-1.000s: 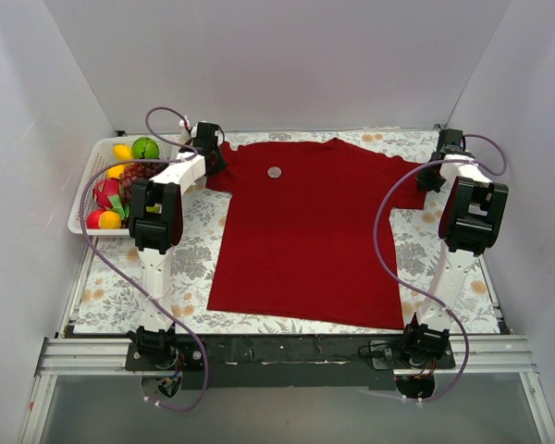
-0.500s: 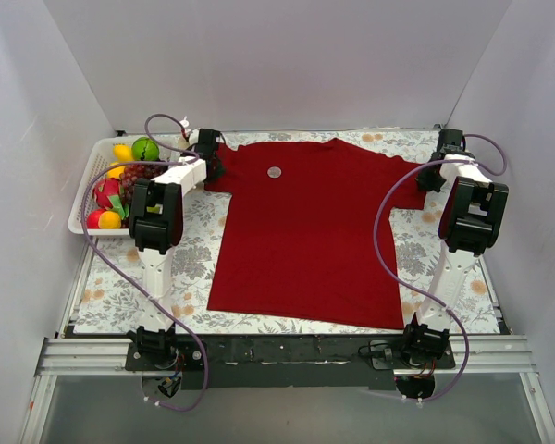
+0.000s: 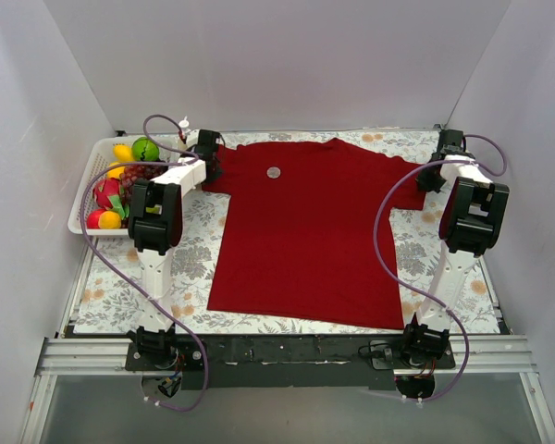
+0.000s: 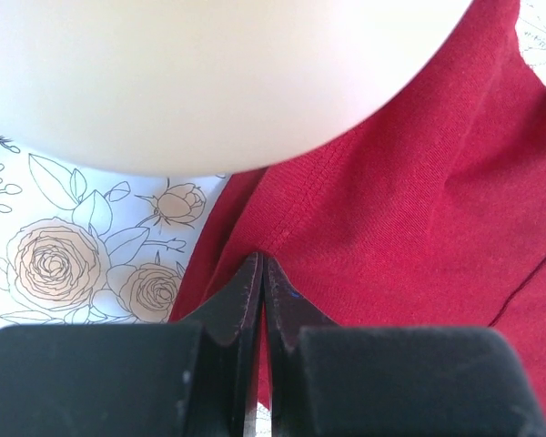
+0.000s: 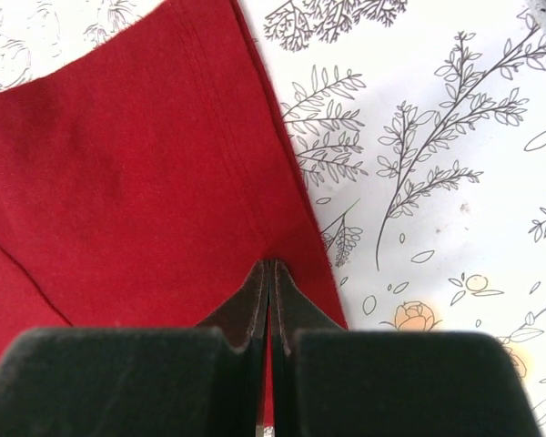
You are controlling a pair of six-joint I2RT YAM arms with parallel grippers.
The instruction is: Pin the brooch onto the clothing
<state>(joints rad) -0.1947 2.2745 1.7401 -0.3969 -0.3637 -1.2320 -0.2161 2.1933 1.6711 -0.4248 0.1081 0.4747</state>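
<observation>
Fruit basket (image 3: pixel 77 220) near sleeve of clothing (image 3: pixel 305 240)

Plain pale walls (image 3: pixel 287 65) stand on the left, far and right sides. A white cloth (image 3: pixel 190 250) printed with flowers spreads between them. A metal rail (image 3: pixel 83 356) runs along its near edge. The light is soft and even.
</observation>
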